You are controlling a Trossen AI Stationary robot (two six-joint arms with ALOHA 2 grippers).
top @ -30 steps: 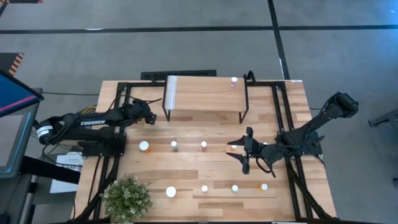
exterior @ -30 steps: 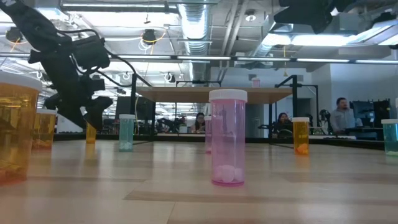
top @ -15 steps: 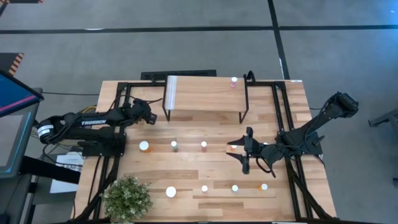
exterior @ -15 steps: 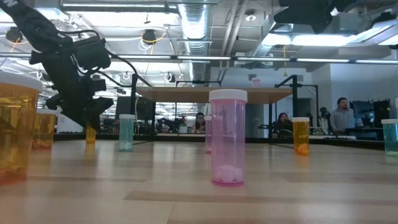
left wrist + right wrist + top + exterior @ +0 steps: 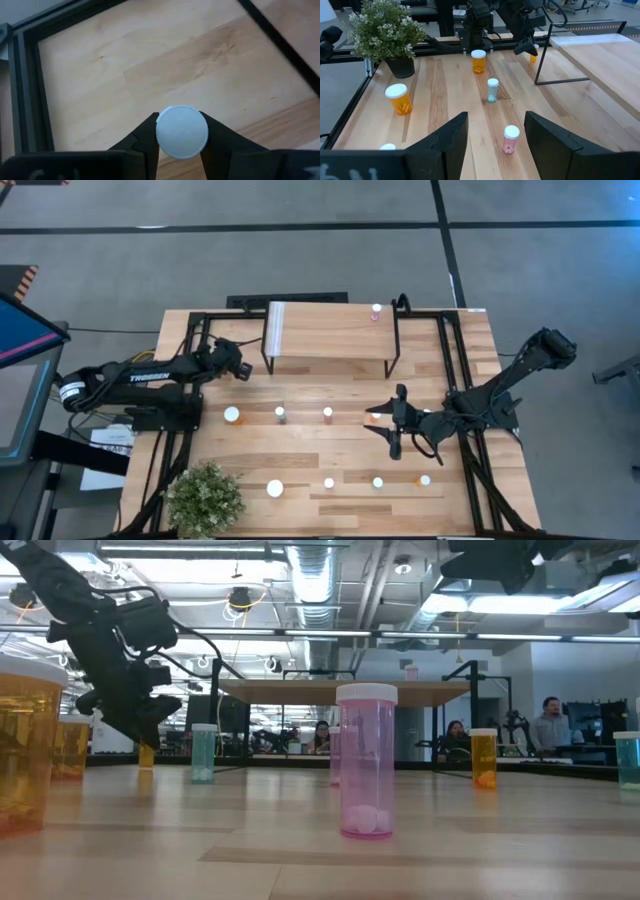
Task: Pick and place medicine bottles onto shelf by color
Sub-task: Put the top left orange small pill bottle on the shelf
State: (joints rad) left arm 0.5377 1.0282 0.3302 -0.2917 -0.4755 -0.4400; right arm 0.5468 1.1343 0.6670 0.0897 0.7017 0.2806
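Left gripper (image 5: pixel 181 145) has closed since before — now pinching a white-capped bottle (image 5: pixel 182 132) (right gripper (image 5: pixel 495 132) spread).

Both arms are matte black with jointed tubular links and loose black cabling; the left arm (image 5: pixel 140 378) bears white lettering and a white base collar (image 5: pixel 68 392).

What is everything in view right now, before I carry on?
shelf: one, light wood, table's back
pink bottles: three; on shelf, middle row, front row
green bottles: two; middle row, front row
large orange bottles: two; middle row, front row
small orange bottle: three; gripped, middle row, front row
plant: one, front left
left end effector: closed on small orange bottle
right end effector: open, mid-table
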